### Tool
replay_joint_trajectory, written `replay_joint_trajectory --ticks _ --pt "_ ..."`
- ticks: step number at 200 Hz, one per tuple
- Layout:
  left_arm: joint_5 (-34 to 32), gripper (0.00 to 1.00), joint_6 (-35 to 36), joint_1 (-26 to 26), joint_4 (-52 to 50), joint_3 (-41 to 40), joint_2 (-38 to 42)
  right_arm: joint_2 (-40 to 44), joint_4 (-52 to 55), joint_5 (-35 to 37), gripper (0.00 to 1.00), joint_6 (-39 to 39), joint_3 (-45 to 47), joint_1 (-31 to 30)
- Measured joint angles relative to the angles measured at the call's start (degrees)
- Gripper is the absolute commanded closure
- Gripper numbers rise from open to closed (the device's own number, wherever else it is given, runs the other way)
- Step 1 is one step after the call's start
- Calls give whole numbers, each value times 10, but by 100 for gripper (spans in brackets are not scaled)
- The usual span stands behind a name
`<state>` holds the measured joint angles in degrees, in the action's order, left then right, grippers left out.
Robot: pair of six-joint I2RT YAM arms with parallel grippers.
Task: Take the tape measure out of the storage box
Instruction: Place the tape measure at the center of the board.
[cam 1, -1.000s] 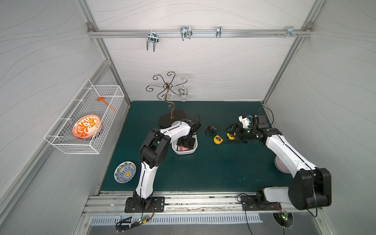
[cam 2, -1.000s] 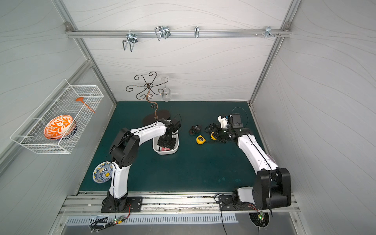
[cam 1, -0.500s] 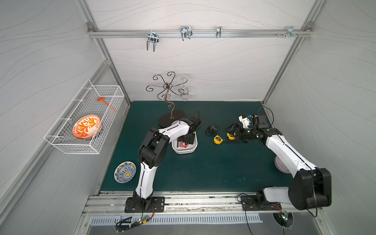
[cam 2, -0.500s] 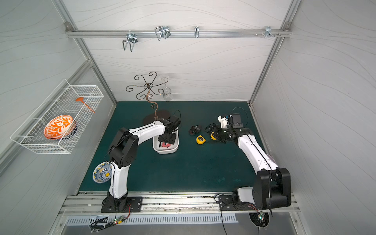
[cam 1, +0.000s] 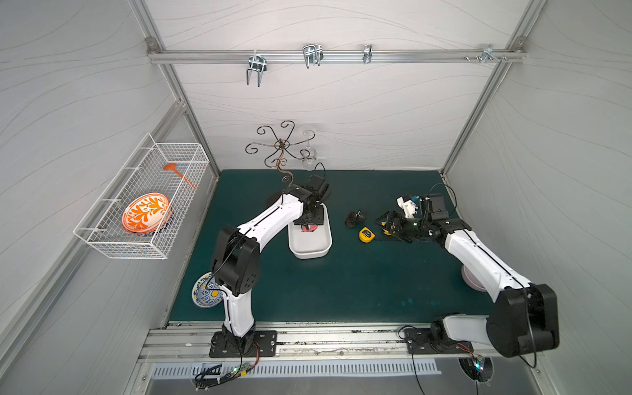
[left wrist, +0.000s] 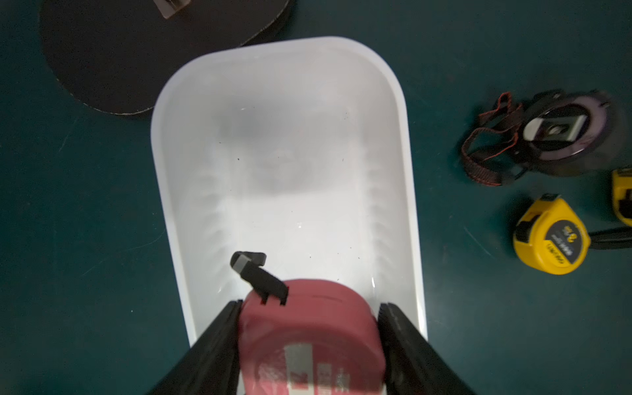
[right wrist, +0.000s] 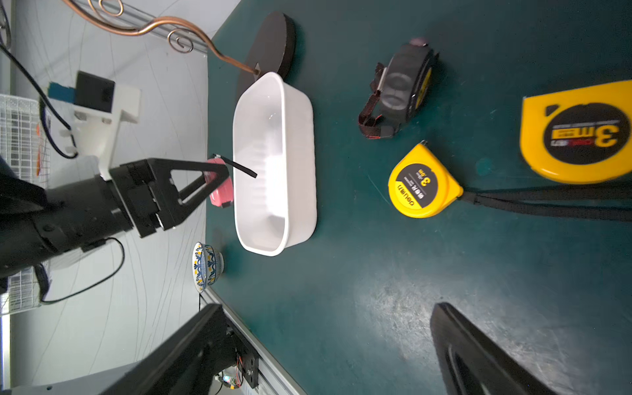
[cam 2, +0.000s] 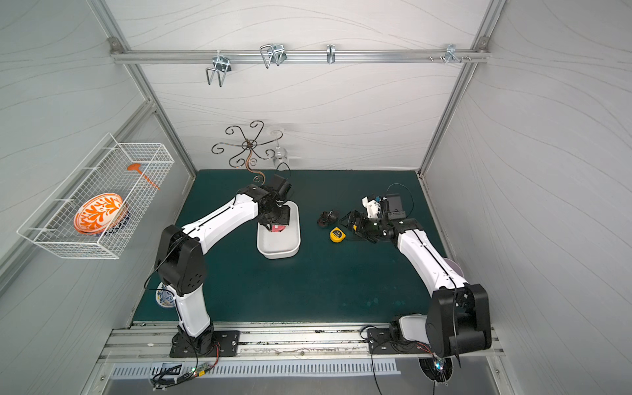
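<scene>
My left gripper is shut on a red tape measure, one finger on each flat side. In the right wrist view the red tape measure hangs just above the rim of the white storage box, with its black strap dangling over the inside. In both top views it shows as a red patch under the left gripper, over the back half of the storage box. My right gripper stands open above the bare mat, far right of the box.
A small yellow tape measure, a black one and a larger yellow one lie on the mat between the arms. The wire stand's base sits behind the box. A patterned bowl stands front left.
My left gripper has closed slightly and risen a little with the red tape measure, drifting towards the back of the box. The right arm has moved slightly to the left and towards the front.
</scene>
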<state>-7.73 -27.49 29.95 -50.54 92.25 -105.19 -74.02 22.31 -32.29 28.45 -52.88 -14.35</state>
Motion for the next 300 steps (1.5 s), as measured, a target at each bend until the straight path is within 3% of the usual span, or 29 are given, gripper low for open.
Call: replay_joint_trajectory --ticks 61,150,242,271,300 --pt "70 100 -106 -5 36 -6 59 37 -104 1 1 13 61 -59" --pt "158 100 -312 13 223 -127 124 49 -292 66 1 15 89 -171" --pt "183 100 -388 56 290 -141 154 -28 -369 116 8 5 57 -214" --pt "183 100 -392 66 290 -141 156 -44 -384 119 16 5 37 -215" --pt "183 100 -396 73 290 -141 156 -60 -390 119 39 6 22 -217"
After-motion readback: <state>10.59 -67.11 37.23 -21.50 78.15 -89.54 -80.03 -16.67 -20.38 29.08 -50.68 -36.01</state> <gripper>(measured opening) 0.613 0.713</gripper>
